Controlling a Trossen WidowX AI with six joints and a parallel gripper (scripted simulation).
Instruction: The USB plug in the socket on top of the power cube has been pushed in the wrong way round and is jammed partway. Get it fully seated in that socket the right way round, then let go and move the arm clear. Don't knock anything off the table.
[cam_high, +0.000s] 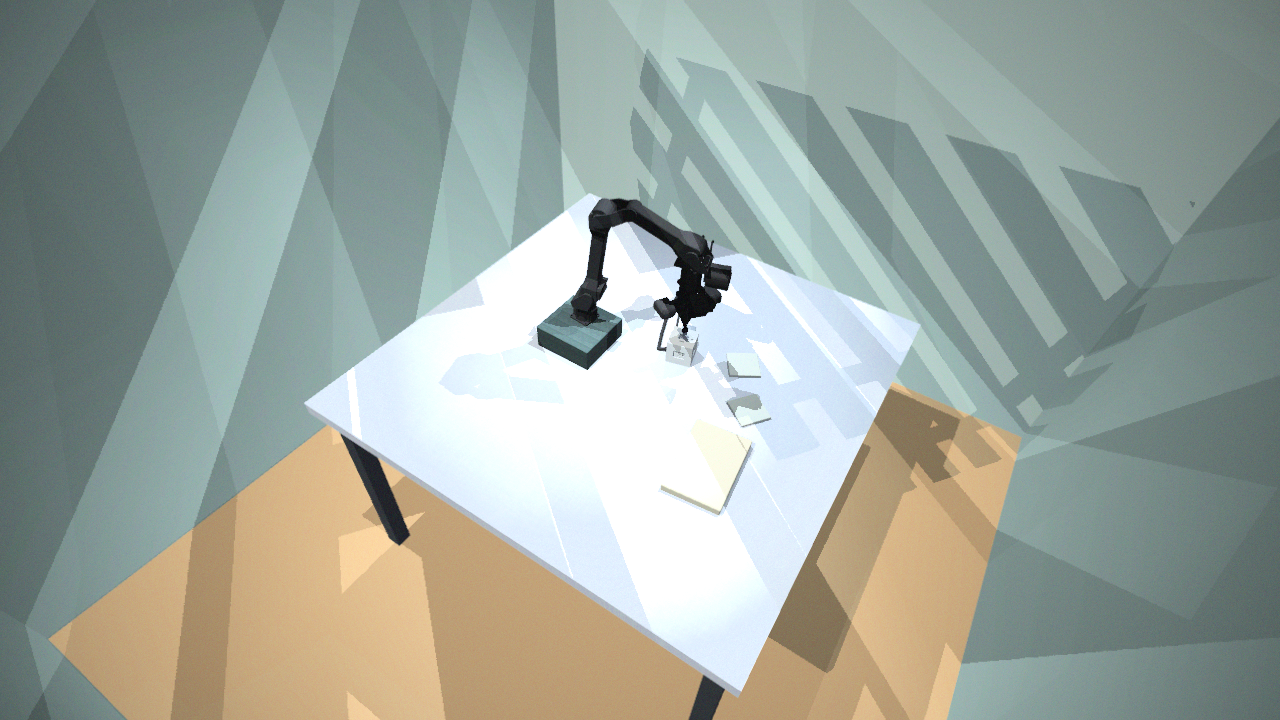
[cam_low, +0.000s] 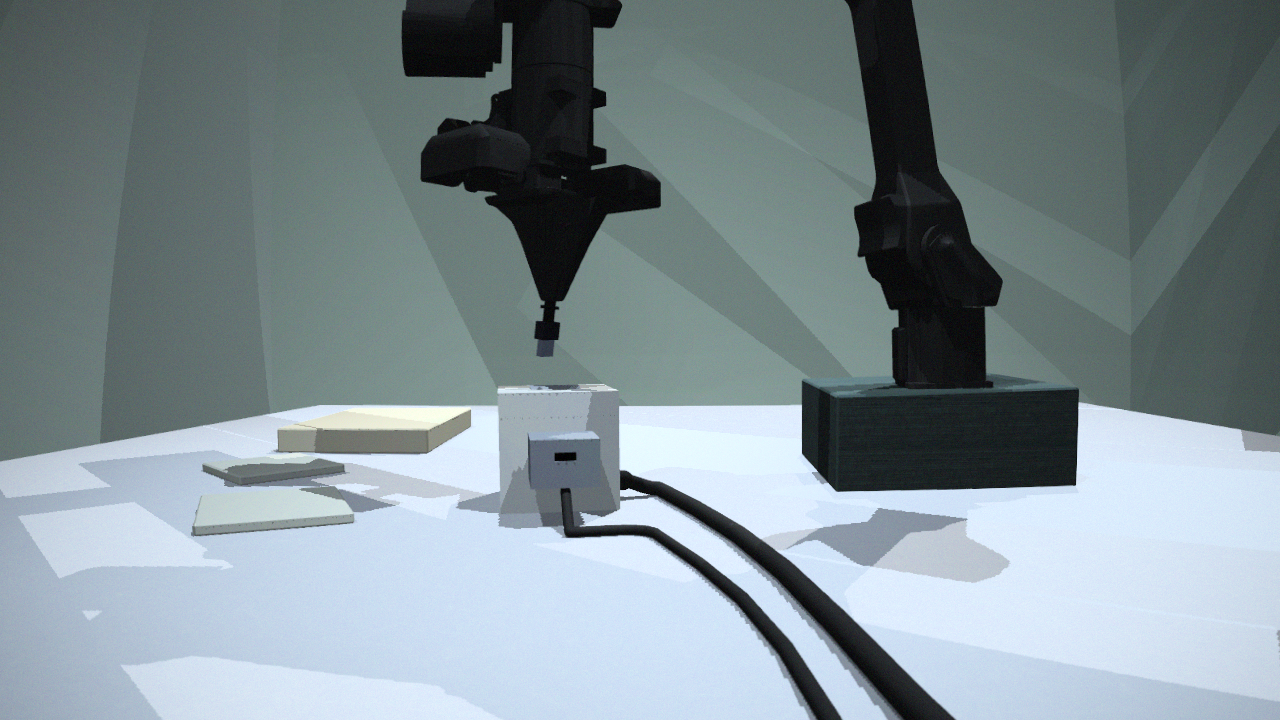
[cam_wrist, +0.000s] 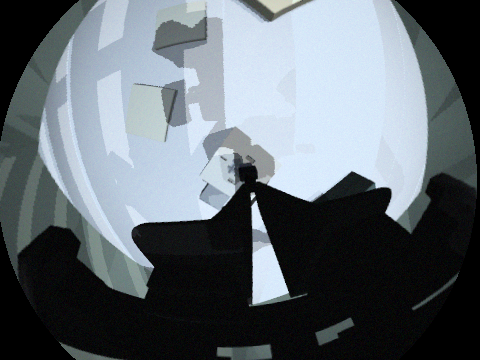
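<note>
Grey-green walls (cam_high: 223, 223) are surrounding me, striped shadows falling across them; sunlight is patching the pale worktop (cam_high: 501, 465) on its dark legs (cam_high: 377, 492), above an orange-tan floor (cam_high: 295, 617).

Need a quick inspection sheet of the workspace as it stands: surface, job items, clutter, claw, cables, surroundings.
Surface: pale table, patchy light and shadow.
Job's things: USB plug out of the socket, held in the air above the power cube.
Clutter: cream pad; two thin tiles left of the cube.
Claw: pointing down, shut on the USB plug.
Cables: two black leads run from the cube toward the camera.
Surroundings: arm base block; grey-green walls.
</note>
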